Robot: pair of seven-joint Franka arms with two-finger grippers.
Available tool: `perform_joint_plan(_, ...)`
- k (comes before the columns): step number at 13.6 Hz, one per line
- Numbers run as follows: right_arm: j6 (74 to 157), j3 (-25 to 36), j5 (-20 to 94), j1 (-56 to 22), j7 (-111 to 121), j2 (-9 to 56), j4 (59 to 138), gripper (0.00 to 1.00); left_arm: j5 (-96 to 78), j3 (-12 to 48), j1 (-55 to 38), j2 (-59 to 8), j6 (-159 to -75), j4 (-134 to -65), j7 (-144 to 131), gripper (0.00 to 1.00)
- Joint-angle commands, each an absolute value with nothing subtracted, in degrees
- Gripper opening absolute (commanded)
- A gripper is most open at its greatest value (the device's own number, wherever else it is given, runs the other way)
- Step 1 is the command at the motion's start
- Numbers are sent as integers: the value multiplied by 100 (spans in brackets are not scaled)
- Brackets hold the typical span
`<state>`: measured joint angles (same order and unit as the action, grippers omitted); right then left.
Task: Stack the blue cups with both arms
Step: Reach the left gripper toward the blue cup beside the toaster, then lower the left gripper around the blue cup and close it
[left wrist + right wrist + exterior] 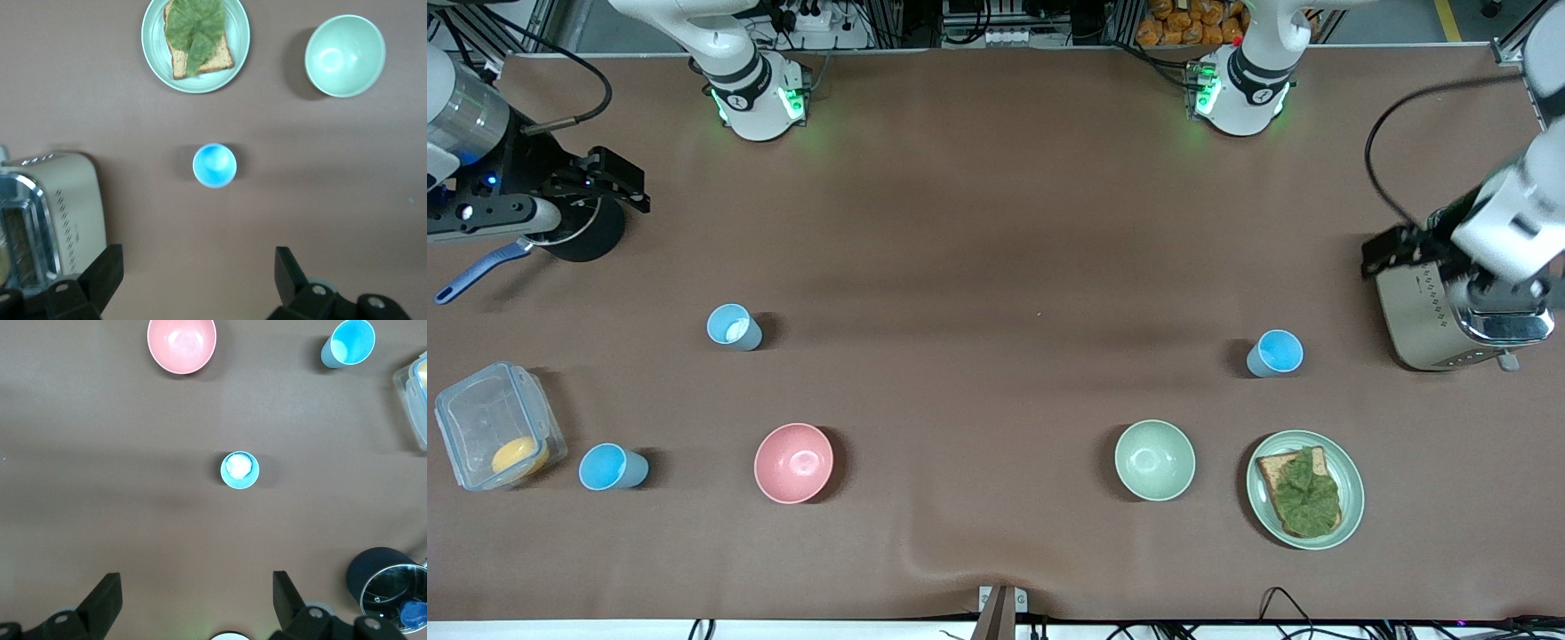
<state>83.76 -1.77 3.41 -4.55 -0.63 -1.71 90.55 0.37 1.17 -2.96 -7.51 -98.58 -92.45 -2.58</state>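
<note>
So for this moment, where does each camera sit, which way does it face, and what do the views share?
Front view: high across the table, facing both bases; right gripper over the pan's end, left gripper over the toaster.
Left wrist view: looks straight down past open fingers at a blue cup, plate and pale green bowl.
Right wrist view: looks down past open fingers at the whitish-inside cup and pink bowl.
Shared: each wrist view's things also show in the front view.

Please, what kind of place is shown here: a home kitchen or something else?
Probably a robot lab set up as a mock kitchen: two arm bases bolted to a brown-covered table, power strips and cables along its edge, and a toaster among the tableware.
</note>
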Motion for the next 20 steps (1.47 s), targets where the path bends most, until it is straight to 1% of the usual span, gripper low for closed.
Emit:
perform_joint_plan(1, 8306, -149, 387, -466, -132, -167, 9000, 100, 123, 132, -246, -799, -11051, -10253, -132, 100)
perform_joint_plan(2, 8297, -149, 369, -466, -132, -176, 9000, 100, 132, 132, -142, -869, -11674, -10648, -123, 100)
perform_joint_plan(4, 8288, -149, 369, -475, -132, -193, 9000, 100, 132, 141, -132, -1106, -12460, -11081, -114, 100)
perform_joint_plan(8, 8297, -149, 369, -475, -132, -176, 9000, 100, 281, 141, -97, -1607, -12769, -11258, -105, 100)
perform_joint_plan(11, 8332, -158, 378, -501, -132, -167, 9000, 100, 307, 132, -88, -1722, -13497, -11819, -97, 100)
perform_joint_plan(13, 8306, -141, 387, -475, -132, -176, 8991, 100, 308, 132, -35, -1836, -13798, -12049, -97, 100)
perform_joint_plan(16, 8358, -141, 387, -483, -141, -176, 9000, 100, 465, 141, 17, -1986, -13834, -12076, -97, 100)
perform_joint_plan(17, 8358, -141, 387, -483, -132, -167, 9000, 100, 475, 141, 18, -2056, -13851, -12059, -97, 82)
perform_joint_plan(19, 8332, -158, 387, -518, -132, -176, 9000, 100, 475, 149, 9, -2135, -13904, -12024, -131, 22)
perform_joint_plan(20, 8341, -158, 387, -527, -114, -167, 9000, 100, 475, 149, 0, -2153, -13904, -11997, -175, 0)
